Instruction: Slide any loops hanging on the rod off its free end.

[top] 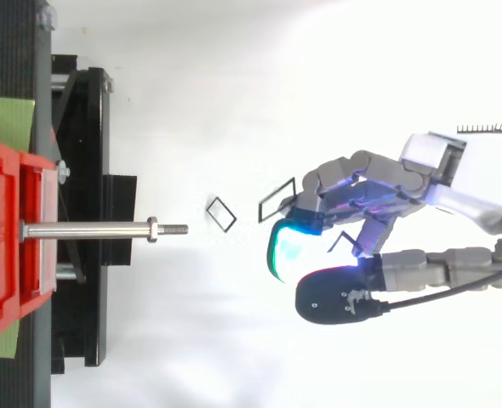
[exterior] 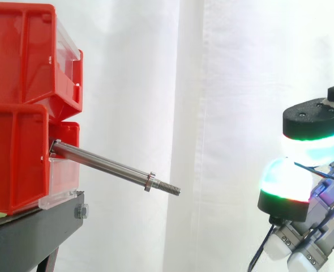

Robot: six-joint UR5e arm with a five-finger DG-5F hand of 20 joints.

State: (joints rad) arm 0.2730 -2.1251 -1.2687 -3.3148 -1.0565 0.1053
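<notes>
white curtain hung behind everything. at the left, two red bins sat stacked on the black stand, with the lower bin's clear front panel at the stand's right edge. from above, a green sheet showed under the bins along the stand's far left edge.

the rod came out of the lower bin's front, past the stand's edge, and sloped a little downward toward its free end. a nut sat just short of the threaded tip.

the black loops were off the rod. in the top view one lay just beyond the threaded tip, apart from it. a second was near the glowing pads, and a third sat between the thumb and the fingers. in the side view a thin black strand ran between two pads, and another trailed down below the hand.

in the top view, black loops showed between the rod's tip and the hand, which was well to the right of the tip. it pointed back at the rod, its fingers curled in toward the thumb. the pads glowed cyan and green and were closed narrowly on the loop strand.
</notes>
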